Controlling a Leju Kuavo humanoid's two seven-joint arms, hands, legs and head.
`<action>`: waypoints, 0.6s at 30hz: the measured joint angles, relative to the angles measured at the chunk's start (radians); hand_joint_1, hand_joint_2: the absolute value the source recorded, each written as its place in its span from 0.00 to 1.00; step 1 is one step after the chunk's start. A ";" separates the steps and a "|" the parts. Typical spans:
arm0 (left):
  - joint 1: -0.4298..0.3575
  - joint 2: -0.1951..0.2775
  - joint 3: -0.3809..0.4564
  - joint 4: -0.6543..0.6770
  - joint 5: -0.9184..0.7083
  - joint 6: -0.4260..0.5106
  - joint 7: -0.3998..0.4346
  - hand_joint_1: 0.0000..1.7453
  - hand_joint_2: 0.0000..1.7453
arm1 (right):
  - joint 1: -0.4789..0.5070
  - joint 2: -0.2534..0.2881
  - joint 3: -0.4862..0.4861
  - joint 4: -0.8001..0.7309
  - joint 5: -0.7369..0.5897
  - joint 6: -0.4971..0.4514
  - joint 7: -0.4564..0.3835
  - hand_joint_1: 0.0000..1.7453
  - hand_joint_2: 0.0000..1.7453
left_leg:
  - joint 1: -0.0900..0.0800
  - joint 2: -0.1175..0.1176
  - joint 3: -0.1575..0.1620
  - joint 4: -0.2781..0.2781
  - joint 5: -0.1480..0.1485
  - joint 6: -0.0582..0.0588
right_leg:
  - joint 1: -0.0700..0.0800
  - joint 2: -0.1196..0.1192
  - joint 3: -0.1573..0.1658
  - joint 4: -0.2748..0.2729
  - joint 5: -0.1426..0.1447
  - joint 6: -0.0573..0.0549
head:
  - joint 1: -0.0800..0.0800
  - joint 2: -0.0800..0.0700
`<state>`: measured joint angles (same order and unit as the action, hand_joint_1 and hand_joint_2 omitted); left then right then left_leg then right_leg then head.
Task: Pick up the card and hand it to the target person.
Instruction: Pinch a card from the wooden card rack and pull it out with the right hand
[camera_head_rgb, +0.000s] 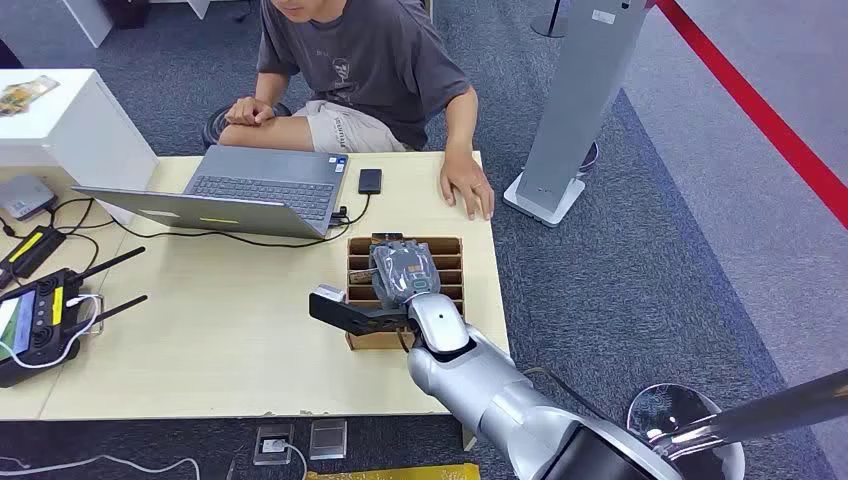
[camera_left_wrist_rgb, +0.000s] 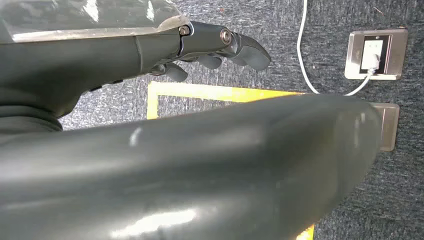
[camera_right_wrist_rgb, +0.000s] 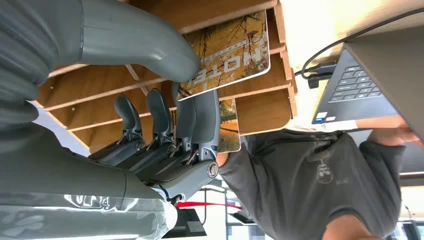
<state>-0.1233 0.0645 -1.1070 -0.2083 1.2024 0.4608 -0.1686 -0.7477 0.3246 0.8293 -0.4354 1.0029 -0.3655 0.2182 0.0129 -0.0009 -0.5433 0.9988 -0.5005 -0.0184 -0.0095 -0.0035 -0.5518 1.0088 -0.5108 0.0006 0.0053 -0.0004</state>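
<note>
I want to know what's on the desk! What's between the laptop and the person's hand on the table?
A small black device cabled to the laptop lies between the laptop and the person's hand, on the table. The head view shows it.

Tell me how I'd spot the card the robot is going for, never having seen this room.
Find the pale wooden table with the laptop; near its edge stands a slotted wooden rack. The card is the autumn-leaf one that the robot's right hand pinches between thumb and fingers. A similar card sits one slot over, untouched.
</note>
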 joint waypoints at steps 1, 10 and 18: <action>0.000 0.000 0.000 0.000 0.000 0.000 0.000 0.00 0.00 | 0.000 0.001 0.000 0.000 0.000 0.000 0.000 0.76 1.00 | 0.000 0.000 0.000 0.000 0.000 0.000 | 0.000 0.000 0.000 0.000 0.000 0.000 | 0.000 0.000; 0.000 0.000 0.000 0.000 0.003 0.003 0.000 0.00 0.00 | 0.004 0.007 0.000 0.006 0.000 0.001 -0.009 0.79 1.00 | 0.000 0.000 0.000 0.000 0.000 0.000 | 0.000 0.000 0.000 0.000 0.000 0.000 | 0.000 0.000; 0.000 0.000 0.000 0.000 0.009 0.005 0.001 0.00 0.00 | 0.012 0.012 -0.001 0.006 -0.030 -0.007 -0.037 0.79 1.00 | 0.000 0.000 0.000 0.000 0.000 0.000 | 0.000 0.000 0.000 0.000 0.000 0.000 | 0.000 0.000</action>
<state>-0.1232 0.0645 -1.1071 -0.2083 1.2112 0.4662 -0.1679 -0.7357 0.3371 0.8284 -0.4295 0.9724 -0.3728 0.1808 0.0129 -0.0008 -0.5434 0.9988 -0.5002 -0.0185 -0.0095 -0.0035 -0.5519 1.0089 -0.5106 0.0004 0.0049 -0.0004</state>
